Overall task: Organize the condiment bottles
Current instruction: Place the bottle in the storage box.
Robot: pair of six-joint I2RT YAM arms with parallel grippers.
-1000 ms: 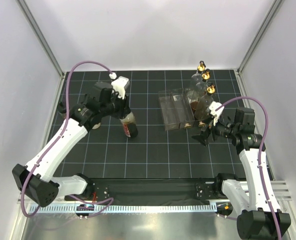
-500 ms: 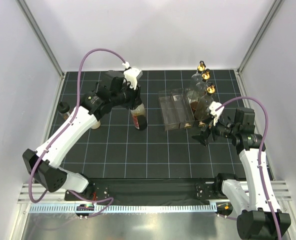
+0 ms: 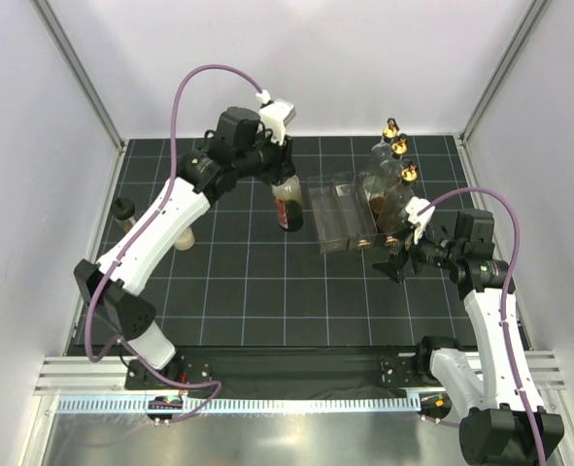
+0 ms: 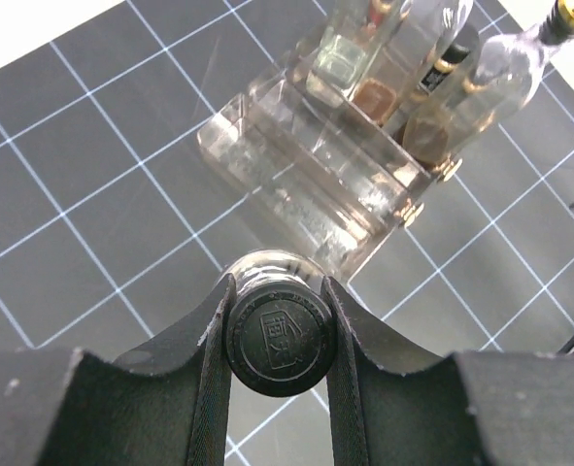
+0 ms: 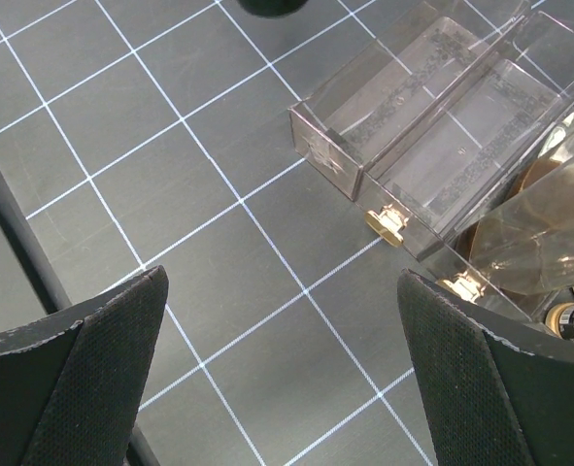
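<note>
My left gripper (image 3: 285,186) is shut on the black cap of a small dark bottle (image 3: 287,210), which hangs just left of the clear rack (image 3: 341,214). In the left wrist view the cap (image 4: 277,337) sits pinched between both fingers, with the rack (image 4: 301,180) beyond it. Three tall clear bottles with gold pourer tops (image 3: 400,147) stand at the rack's right end, with other bottles among them (image 4: 432,116). My right gripper (image 3: 395,256) stands open near the rack's front right corner, nothing between its fingers (image 5: 282,369).
A small dark black-capped bottle (image 3: 123,211) stands at the mat's left edge. A pale-bodied one (image 3: 183,236) stands partly under my left arm. White walls and metal posts close in the black gridded mat (image 3: 267,291) on three sides.
My left arm has carried the dark bottle right and towards the back, from mid-left of the mat to just beside the rack. The right arm has not moved.
</note>
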